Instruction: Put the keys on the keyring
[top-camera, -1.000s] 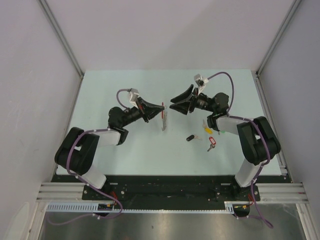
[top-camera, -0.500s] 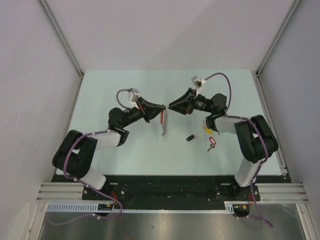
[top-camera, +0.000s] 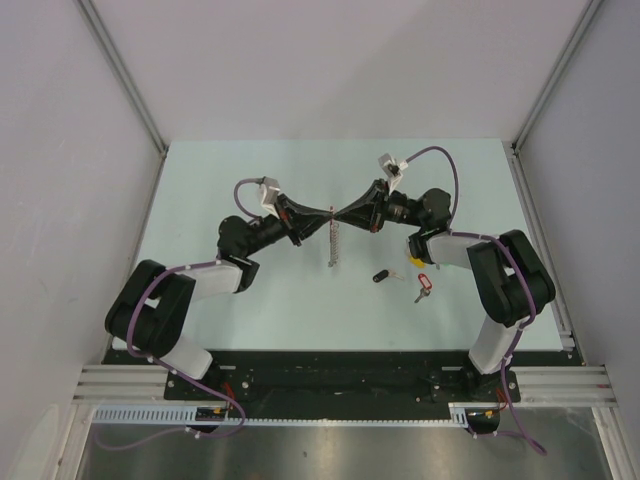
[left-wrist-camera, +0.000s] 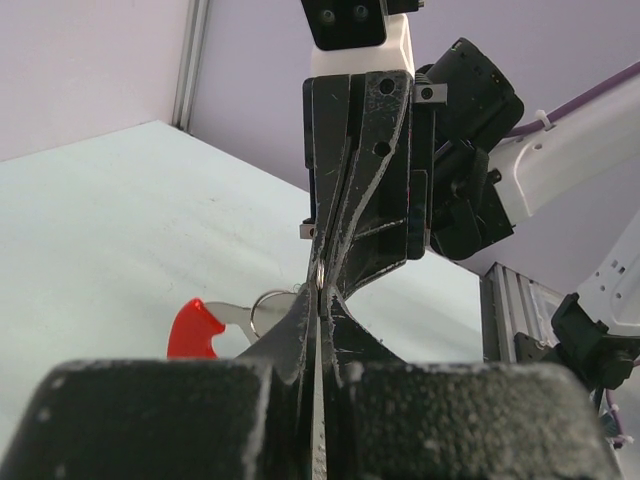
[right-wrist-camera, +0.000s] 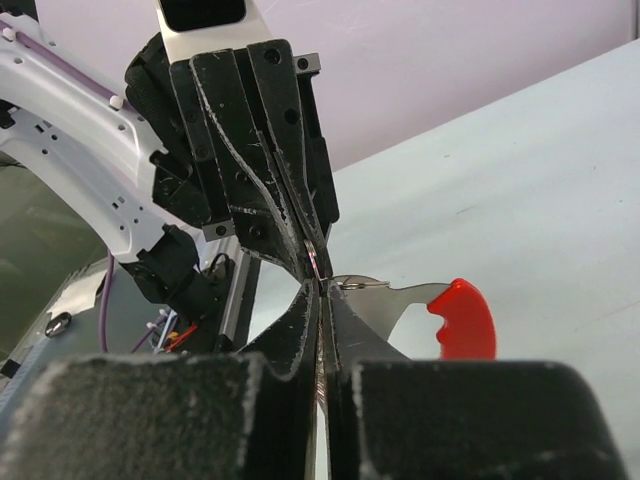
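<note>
Overhead, both arms reached inward above mid-table, the left gripper (top-camera: 326, 214) and right gripper (top-camera: 342, 214) meeting tip to tip. Each was pinched tight on the keyring (top-camera: 335, 246), which hung beneath them. A black key (top-camera: 380, 276) and a red key (top-camera: 422, 287) lay beside the right arm.

**Pale green table, three keys in sight**

The table (top-camera: 230, 170) is a plain, matte, pale green sheet. Three keys lie flat on it, all on the right gripper's (top-camera: 339, 215) side and nearer the bases than its fingertips. The black key (top-camera: 381, 276) lies closest to those tips. The yellow key (top-camera: 412, 259) is further out to the right. The red key (top-camera: 422, 288) is furthest out and nearest the bases. None touches another.
</note>
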